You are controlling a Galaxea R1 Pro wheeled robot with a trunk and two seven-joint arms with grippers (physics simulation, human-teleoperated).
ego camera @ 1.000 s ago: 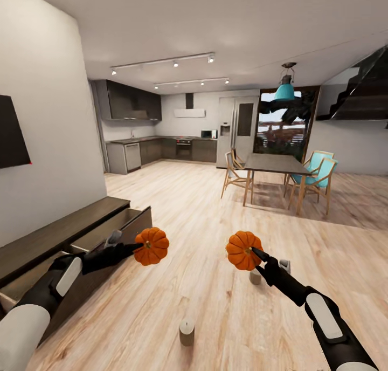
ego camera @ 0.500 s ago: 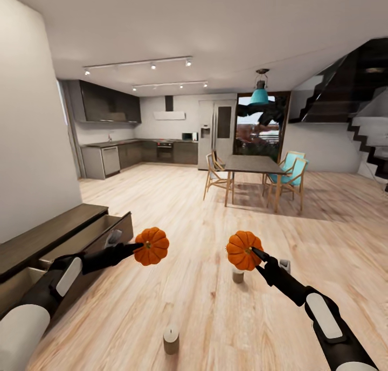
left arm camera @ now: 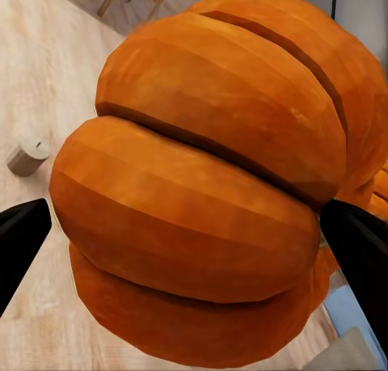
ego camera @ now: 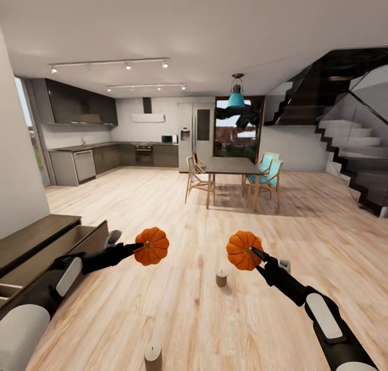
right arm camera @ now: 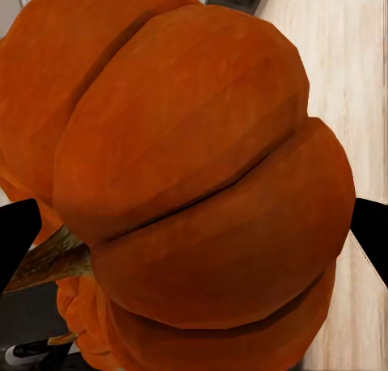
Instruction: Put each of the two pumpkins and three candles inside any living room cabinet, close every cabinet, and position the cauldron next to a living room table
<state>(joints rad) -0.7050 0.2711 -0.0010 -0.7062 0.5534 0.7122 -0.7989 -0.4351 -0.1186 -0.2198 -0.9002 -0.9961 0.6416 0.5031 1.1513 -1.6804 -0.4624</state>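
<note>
My left gripper is shut on one orange pumpkin, held above the wood floor just past the dark-brown cabinet, whose drawer stands open. In the left wrist view that pumpkin sits between two black fingertips. My right gripper is shut on the other pumpkin, seen close up in the right wrist view. One cream candle stands on the floor between the two arms, and another candle stands nearer to me. The cauldron is out of view.
A dark dining table with wooden and teal chairs stands mid-room ahead. A grey kitchen lines the back left, and a dark staircase rises at the right. The white wall ends above the cabinet.
The camera has swung to the right, so cabinet, candles and kitchen sit further left in the picture and the staircase has come in. Both grippers still hold their pumpkins the same way.
</note>
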